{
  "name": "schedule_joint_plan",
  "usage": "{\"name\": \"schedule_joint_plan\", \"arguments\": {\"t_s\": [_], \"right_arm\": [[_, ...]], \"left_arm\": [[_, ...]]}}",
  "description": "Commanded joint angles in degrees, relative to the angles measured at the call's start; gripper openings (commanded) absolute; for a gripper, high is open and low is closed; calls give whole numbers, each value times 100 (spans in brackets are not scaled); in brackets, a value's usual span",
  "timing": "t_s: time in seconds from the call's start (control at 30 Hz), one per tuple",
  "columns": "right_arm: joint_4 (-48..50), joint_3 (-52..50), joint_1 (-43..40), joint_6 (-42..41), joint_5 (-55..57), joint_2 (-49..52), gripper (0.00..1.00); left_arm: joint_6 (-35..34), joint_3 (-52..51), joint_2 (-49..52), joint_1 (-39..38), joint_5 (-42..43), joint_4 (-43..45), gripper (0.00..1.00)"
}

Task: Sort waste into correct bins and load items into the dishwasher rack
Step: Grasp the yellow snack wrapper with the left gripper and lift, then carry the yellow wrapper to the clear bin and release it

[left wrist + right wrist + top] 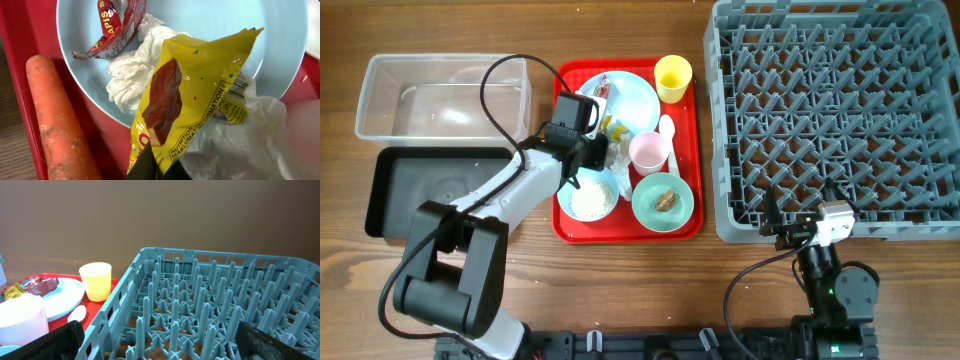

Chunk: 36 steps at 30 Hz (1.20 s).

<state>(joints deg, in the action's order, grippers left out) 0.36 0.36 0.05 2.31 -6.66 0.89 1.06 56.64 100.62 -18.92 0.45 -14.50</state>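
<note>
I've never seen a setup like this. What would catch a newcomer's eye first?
Probably the bright, crowded red tray in the middle of the overhead view, with the big grey rack of upright pegs to its right. Close up, the left gripper pinches a yellow wrapper over a plate, and an orange carrot lies on the tray beside it.

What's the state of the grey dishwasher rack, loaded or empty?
Empty. The large grey pegged plastic rack shows only bare pegs overhead; the yellow cup sits on the flat red tray.
</note>
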Motion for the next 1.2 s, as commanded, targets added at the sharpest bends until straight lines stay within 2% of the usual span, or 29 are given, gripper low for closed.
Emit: {"name": "schedule_joint_plan", "arguments": {"t_s": [0.0, 0.43, 0.5, 0.6, 0.83, 1.0, 1.07, 1.17], "right_arm": [[17, -7, -28, 57, -92, -46, 100], [17, -7, -28, 57, -92, -46, 100], [20, -7, -28, 57, -90, -46, 100], [17, -7, -28, 57, -90, -46, 100], [17, -7, -28, 57, -92, -46, 100], [17, -7, -28, 57, -90, -46, 100], [17, -7, -28, 57, -90, -46, 100], [17, -7, -28, 55, -92, -46, 100]], "left_arm": [[20, 59, -111, -4, -55, 17, 4], [-2, 59, -1593, 7, -61, 17, 4], [-96, 59, -1786, 37, -306, 20, 4], [-726, 59, -1996, 210, -977, 72, 4], [-2680, 59, -2057, 1436, -1119, 455, 4], [-3344, 59, -1956, 2695, -1012, 673, 4], [-3615, 59, -1749, 3215, -664, 817, 4], [-3633, 59, -1357, 3687, 24, 1211, 4]]}}
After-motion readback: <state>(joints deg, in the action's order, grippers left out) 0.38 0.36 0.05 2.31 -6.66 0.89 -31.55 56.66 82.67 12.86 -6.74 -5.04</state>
